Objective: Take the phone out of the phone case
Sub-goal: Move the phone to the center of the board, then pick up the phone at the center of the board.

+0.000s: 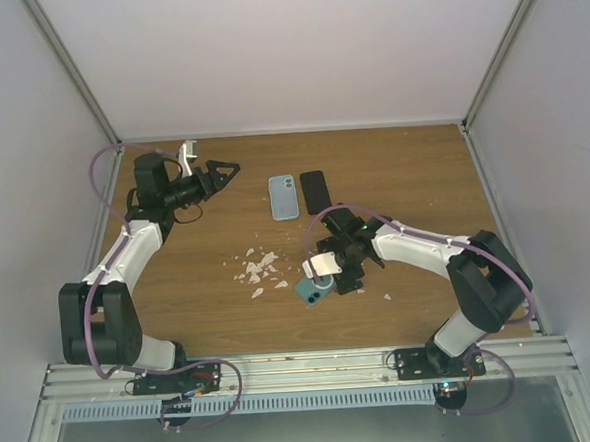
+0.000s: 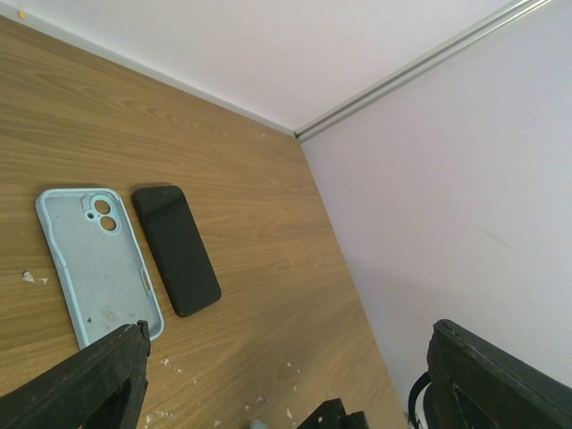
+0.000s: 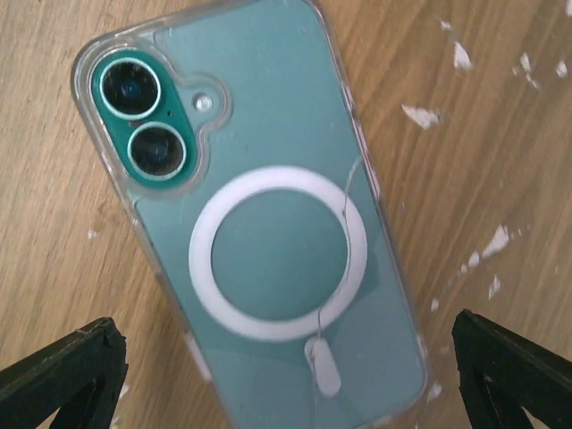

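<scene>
1. Because the phone lies face down directly beneath the right hand, that arm is by far the nearer. The left hand sits well apart, toward the far left corner.
2. The phone sits inside its clear phone case, lenses and white ring upward, on the worktop near the front middle, beside white flecks.
3. In the right wrist view its long axis runs up the frame, leaning left at the camera end. The fingers flank its long edges at the opposite end, so closing would likely pinch across the width.
4. Both hands are spread wide and hold nothing.
5. The left hand faces an empty pale blue case and a bare black phone lying side by side.
6. Separation looks not yet begun.
</scene>
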Robot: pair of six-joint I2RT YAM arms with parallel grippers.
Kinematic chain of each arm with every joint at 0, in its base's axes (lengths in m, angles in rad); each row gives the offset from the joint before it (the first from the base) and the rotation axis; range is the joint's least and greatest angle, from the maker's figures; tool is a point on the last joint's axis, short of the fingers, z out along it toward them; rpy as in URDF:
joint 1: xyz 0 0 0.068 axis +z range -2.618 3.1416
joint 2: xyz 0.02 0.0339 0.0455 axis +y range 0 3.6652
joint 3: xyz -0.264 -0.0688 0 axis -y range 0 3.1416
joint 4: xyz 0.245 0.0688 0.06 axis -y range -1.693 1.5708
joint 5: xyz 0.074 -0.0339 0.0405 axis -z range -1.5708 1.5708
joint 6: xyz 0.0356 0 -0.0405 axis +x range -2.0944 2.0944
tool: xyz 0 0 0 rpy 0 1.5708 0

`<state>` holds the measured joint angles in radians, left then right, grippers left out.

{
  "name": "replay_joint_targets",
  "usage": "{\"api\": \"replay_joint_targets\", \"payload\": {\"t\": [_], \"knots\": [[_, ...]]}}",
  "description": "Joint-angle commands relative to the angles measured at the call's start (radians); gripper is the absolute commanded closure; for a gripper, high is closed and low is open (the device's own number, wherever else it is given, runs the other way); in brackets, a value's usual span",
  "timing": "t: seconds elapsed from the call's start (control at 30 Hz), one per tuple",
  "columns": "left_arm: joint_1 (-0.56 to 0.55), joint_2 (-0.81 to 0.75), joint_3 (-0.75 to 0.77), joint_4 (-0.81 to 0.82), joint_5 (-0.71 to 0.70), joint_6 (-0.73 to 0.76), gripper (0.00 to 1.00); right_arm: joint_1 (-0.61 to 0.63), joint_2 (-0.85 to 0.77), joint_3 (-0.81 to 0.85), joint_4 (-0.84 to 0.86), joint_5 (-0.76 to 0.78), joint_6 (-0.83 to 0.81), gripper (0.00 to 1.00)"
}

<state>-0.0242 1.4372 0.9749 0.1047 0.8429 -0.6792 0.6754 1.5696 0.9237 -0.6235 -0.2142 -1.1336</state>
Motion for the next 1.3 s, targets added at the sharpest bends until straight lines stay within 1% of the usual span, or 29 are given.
{"api": "replay_joint_targets", "payload": {"t": [0.0, 0.27, 0.53, 0.6, 0.67, 0.77, 0.83, 1.1, 1.27], "knots": [[0.012, -0.039, -0.015, 0.042, -0.011, 0.009, 0.15, 0.053, 0.066, 0.041, 0.016, 0.025, -0.038, 0.0], [0.017, -0.04, -0.023, 0.05, -0.01, 0.002, 0.15, 0.115, 0.115, 0.031, 0.05, 0.039, -0.024, 0.0], [0.018, -0.041, -0.033, 0.06, -0.007, -0.003, 0.15, 0.106, 0.238, 0.102, 0.07, 0.069, 0.044, 0.0], [0.02, -0.044, -0.034, 0.059, -0.007, -0.003, 0.15, 0.084, 0.286, 0.147, 0.041, 0.064, 0.075, 0.0], [0.021, -0.047, -0.037, 0.06, -0.009, -0.001, 0.15, 0.05, 0.33, 0.211, -0.013, 0.023, 0.115, 0.01], [0.021, -0.05, -0.042, 0.062, -0.01, -0.001, 0.15, 0.007, 0.376, 0.289, -0.084, -0.014, 0.159, 0.04], [0.021, -0.048, -0.044, 0.062, -0.011, -0.004, 0.15, -0.003, 0.389, 0.313, -0.118, -0.016, 0.184, 0.06], [0.02, -0.027, -0.033, 0.066, -0.009, -0.017, 0.15, -0.001, 0.398, 0.277, -0.174, 0.087, 0.228, 0.05], [0.021, -0.02, -0.036, 0.072, -0.011, -0.021, 0.15, 0.015, 0.406, 0.238, -0.117, 0.152, 0.21, 0.06]]}}
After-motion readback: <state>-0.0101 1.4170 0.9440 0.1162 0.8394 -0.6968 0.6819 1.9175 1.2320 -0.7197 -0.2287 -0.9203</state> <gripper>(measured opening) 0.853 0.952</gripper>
